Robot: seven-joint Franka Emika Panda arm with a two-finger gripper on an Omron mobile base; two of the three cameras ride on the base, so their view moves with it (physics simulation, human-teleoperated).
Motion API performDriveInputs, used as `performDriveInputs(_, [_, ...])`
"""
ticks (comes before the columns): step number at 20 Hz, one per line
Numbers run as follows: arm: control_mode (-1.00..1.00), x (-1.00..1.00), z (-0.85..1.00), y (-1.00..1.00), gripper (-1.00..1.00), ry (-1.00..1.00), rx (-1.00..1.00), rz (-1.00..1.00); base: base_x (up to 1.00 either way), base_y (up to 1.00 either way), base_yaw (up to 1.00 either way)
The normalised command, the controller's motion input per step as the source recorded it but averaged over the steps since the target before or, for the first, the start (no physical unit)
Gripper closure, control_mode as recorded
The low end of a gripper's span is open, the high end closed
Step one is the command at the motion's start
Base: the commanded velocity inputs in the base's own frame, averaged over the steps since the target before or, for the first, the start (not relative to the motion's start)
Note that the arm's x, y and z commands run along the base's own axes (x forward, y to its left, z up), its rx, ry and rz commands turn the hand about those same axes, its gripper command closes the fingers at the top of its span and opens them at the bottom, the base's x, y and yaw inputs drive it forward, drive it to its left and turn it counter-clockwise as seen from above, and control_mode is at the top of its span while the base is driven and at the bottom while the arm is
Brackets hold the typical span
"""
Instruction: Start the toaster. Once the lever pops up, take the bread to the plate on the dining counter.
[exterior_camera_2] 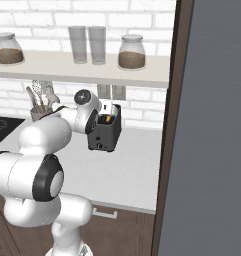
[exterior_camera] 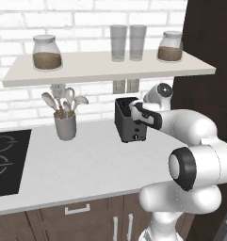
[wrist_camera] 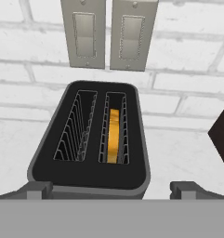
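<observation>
Taking the toaster [exterior_camera: 129, 120] as the landmark: far to its left a black cooktop [exterior_camera: 4, 162] lies flush in the smooth pale worktop [exterior_camera: 82, 164]. Nearer on its left stands one grey cup [exterior_camera: 65, 126] holding several pale spoons. Above, a flat shelf [exterior_camera: 105, 70] carries two glass jars of brown grains and two clear tumblers [exterior_camera: 128, 42] between them. The toaster is boxy, dark and rounded at the corners, with two wire-lined slots; the right slot holds one yellow bread [wrist_camera: 114, 135] slice. Two switch plates [wrist_camera: 108, 32] sit on the white brick wall behind it. The gripper [wrist_camera: 111, 189] hovers over the toaster, jaws spread wide, holding nothing.
</observation>
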Motion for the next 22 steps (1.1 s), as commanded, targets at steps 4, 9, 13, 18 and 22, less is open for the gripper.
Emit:
performDriveInputs(4, [-1.0,0.0,0.0,0.0,-1.0,0.0,0.0,0.0,0.0,0.0,0.0])
performDriveInputs(9, [-1.0,0.0,0.0,0.0,-1.0,0.0,0.0,0.0,0.0,0.0,0.0])
performDriveInputs(13, [-1.0,0.0,0.0,0.0,-1.0,0.0,0.0,0.0,0.0,0.0,0.0])
performDriveInputs(18, [-1.0,0.0,0.0,0.0,-1.0,0.0,0.0,0.0,0.0,0.0,0.0])
performDriveInputs(22, [-1.0,0.0,0.0,0.0,-1.0,0.0,0.0,0.0,0.0,0.0,0.0])
